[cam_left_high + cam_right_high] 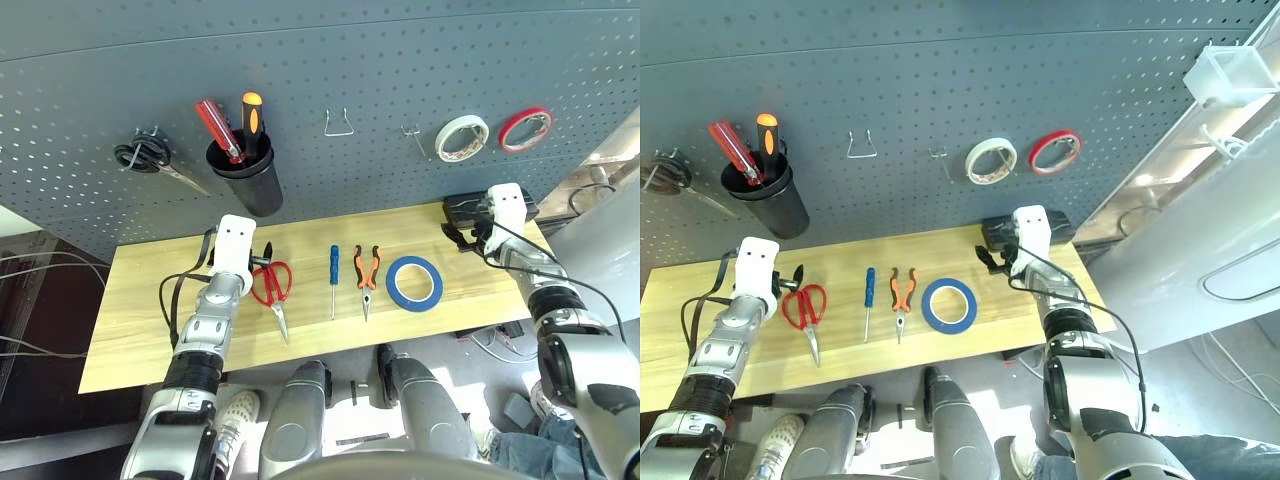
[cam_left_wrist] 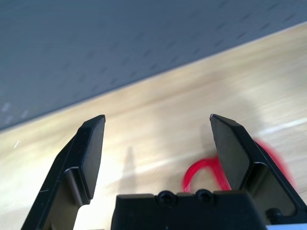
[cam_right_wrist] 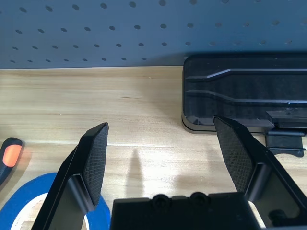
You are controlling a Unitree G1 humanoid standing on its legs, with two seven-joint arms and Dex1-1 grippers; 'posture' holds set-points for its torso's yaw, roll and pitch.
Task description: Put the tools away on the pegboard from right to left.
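Risk: right gripper (image 3: 160, 155), jaws wide and empty, hovers by the black case (image 3: 244, 93) with the blue tape roll (image 1: 414, 282) flat at its 8 o'clock, so a shallow grab could skid the roll into the pliers (image 1: 366, 272); left gripper (image 2: 158, 151) also wide, empty.

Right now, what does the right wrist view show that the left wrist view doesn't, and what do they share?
Right wrist alone: the open right tool over the blue tape roll, the orange-and-black pliers handle and a black case by the pegboard. Left wrist alone: the open left tool beside the red scissors handle. Both share the wooden tabletop and the grey-blue board behind it.
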